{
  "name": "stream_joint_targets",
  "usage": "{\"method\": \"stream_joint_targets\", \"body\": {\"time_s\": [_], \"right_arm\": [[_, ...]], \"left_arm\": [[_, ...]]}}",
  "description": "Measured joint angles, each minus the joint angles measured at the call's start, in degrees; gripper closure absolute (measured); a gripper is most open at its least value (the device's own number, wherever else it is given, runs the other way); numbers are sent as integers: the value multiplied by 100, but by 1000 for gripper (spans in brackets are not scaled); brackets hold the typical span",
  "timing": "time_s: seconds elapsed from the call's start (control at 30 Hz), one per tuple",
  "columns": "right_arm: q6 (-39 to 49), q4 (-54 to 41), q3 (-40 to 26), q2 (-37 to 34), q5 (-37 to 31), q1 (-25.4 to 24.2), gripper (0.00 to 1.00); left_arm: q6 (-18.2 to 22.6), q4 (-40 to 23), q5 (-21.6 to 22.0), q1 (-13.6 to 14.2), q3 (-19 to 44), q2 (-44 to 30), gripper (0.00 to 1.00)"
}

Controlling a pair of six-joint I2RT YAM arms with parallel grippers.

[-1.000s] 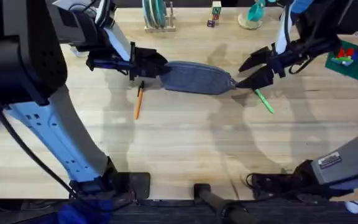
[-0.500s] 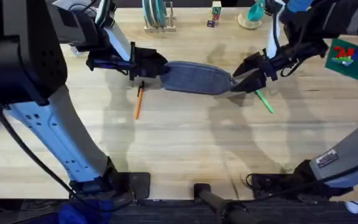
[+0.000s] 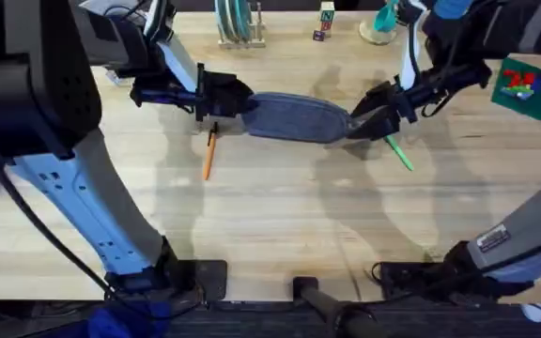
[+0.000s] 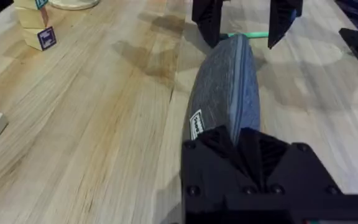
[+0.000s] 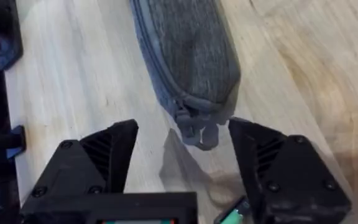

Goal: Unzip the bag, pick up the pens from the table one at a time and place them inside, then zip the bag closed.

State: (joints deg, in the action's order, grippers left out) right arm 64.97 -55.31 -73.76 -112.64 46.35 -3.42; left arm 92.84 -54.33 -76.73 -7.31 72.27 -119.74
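The grey-blue bag (image 3: 294,117) lies zipped across the middle of the table (image 3: 280,216). My left gripper (image 3: 236,105) is shut on the bag's left end, and its black fingers (image 4: 241,146) pinch the fabric of the bag (image 4: 229,93). My right gripper (image 3: 364,117) is open at the bag's right end. Its fingers (image 5: 104,155) straddle the small pull tab (image 5: 197,130) without touching it. The orange pen (image 3: 208,155) lies just in front of the left gripper. The green pen (image 3: 398,152) lies in front of the right gripper.
A rack of plates (image 3: 238,23), small blocks (image 3: 325,19) and a teal object (image 3: 383,23) stand along the back edge. A green tray of coloured bricks (image 3: 533,84) sits at the far right. Wooden blocks (image 4: 39,25) stand well behind the bag.
My right gripper has moved left, from beside the bag's right end to around the pull tab. The left gripper, the bag and both pens have stayed put.
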Motion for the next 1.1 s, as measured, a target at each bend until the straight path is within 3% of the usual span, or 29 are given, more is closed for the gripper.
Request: {"method": "stream_joint_targets", "body": {"time_s": [0.1, 0.33, 0.43, 0.57, 0.77, 1.1], "right_arm": [[0, 0, -2, -78, 0, 0, 142], [4, 22, -2, -89, 0, 0, 324], [-2, 42, -2, -89, 0, 0, 483], [6, 46, -2, -89, 0, 0, 586], [-2, 26, -2, -89, 2, 0, 947], [2, 22, -2, -89, 2, 0, 969]], "left_arm": [[0, -2, 0, 0, 0, 0, 959], [0, -2, 0, 2, 0, 0, 959], [0, -2, 0, 2, 0, 0, 959], [0, 0, 0, 2, 0, 0, 959], [0, 9, 0, 4, 0, 0, 959], [0, 15, 0, 4, 0, 0, 959]]}}
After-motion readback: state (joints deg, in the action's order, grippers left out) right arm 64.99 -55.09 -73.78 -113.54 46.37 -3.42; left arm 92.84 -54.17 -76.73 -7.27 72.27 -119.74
